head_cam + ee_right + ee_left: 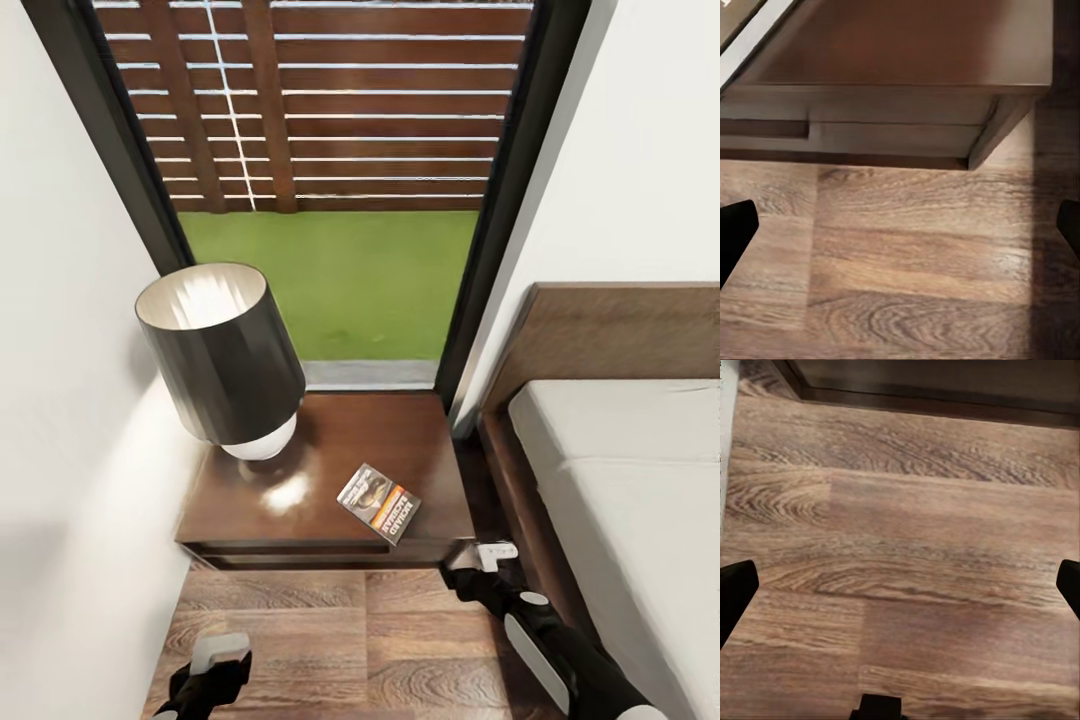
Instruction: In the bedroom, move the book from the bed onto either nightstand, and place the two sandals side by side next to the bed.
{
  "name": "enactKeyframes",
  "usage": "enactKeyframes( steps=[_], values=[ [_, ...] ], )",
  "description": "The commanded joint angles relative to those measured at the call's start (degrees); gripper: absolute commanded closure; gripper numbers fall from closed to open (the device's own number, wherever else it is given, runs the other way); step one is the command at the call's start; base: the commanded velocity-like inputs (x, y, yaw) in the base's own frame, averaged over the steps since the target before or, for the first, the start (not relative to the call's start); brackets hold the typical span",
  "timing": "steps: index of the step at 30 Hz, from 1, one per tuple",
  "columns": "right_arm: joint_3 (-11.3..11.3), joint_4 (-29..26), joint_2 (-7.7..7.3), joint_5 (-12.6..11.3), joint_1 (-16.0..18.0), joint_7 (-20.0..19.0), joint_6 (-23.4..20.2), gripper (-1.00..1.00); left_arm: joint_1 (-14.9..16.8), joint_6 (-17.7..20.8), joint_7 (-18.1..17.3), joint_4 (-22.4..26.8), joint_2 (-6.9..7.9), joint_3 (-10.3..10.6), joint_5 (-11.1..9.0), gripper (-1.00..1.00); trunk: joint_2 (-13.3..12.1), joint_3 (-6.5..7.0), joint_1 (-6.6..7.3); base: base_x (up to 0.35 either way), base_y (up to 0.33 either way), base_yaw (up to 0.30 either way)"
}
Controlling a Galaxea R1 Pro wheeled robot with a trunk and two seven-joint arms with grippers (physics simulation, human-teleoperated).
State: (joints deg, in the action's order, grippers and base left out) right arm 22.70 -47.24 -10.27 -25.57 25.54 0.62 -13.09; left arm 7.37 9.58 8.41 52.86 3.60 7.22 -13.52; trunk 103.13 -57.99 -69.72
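The book lies flat on the dark glossy nightstand, near its front right corner. My right gripper hovers just off that corner, low over the floor, with its fingers spread wide and nothing between them. In the right wrist view the nightstand's front stands ahead of the open gripper. My left gripper hangs open over the wood floor in front of the nightstand, holding nothing. The bed is to the right. The sandals are out of view.
A black-shaded lamp with a white base takes up the nightstand's left half. A white wall runs close along the left. The dark headboard and a black-framed window are ahead. A narrow gap separates nightstand and bed frame.
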Motion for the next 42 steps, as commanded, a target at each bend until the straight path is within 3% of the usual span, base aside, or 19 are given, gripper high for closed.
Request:
enactKeyframes(
  steps=[1, 9, 11, 13, 18, 22, 29, 37, 42],
  values=[
    [0.15, 0.66, -0.05, -0.32, 0.03, 0.03, 0.07, -1.00, 0.02, 0.30, 0.55, -0.22, 0.09, 0.29, -0.61, -1.00, -0.40, 0.24, 0.23, 0.000, 0.000, 0.000],
    [0.22, 10.08, 0.43, -0.12, 0.03, -0.23, 4.42, -1.00, 0.02, 0.33, 0.84, -7.09, 0.09, 0.30, -0.68, -1.00, -3.60, 2.24, 1.99, 0.000, 0.000, 0.000],
    [0.24, 13.14, 0.79, -0.08, 0.03, -0.25, 6.13, -1.00, 0.02, 0.28, 0.89, -9.16, 0.09, -0.89, -1.07, -1.00, -4.41, 2.63, 2.43, 0.000, 0.000, 0.000],
    [0.19, 16.95, 2.08, -0.03, 0.03, -0.26, 7.96, -1.00, 0.03, 0.27, 0.90, -11.95, 0.15, -2.37, -1.25, -1.00, -5.21, 3.00, 2.87, 0.000, 0.000, 0.000],
    [0.24, 21.99, 2.87, -0.09, 0.03, -0.26, 9.55, -1.00, 0.11, 0.16, 0.97, -16.51, 0.05, -3.09, -1.28, -1.00, -7.21, 3.90, 3.96, 0.000, 0.000, 0.000],
    [0.24, 24.59, 3.21, -0.10, 0.03, -0.21, 10.06, -1.00, 0.16, 0.17, 1.03, -18.01, 0.02, -3.20, -1.25, -1.00, -8.82, 4.62, 4.84, 0.000, 0.000, 0.000],
    [0.23, 33.02, 6.35, -0.01, 0.03, 0.47, 10.34, -1.00, 0.18, -0.18, 1.01, -23.53, -0.07, -3.26, -1.28, -1.00, -11.63, 5.88, 6.38, 0.000, 0.000, 0.000],
    [0.19, 39.34, 6.93, -0.04, 0.03, 0.52, 11.61, -1.00, 0.19, -0.92, 0.95, -27.74, 0.00, -3.32, -1.33, -1.00, -14.83, 7.31, 8.14, 0.000, 0.000, 0.000],
    [0.13, 45.25, 7.43, -0.34, -0.04, 0.53, 12.24, -1.00, 0.19, -3.55, 0.67, -32.89, 0.15, -3.35, -1.33, -1.00, -16.84, 8.21, 9.24, 0.000, 0.000, 0.000]
  ],
)
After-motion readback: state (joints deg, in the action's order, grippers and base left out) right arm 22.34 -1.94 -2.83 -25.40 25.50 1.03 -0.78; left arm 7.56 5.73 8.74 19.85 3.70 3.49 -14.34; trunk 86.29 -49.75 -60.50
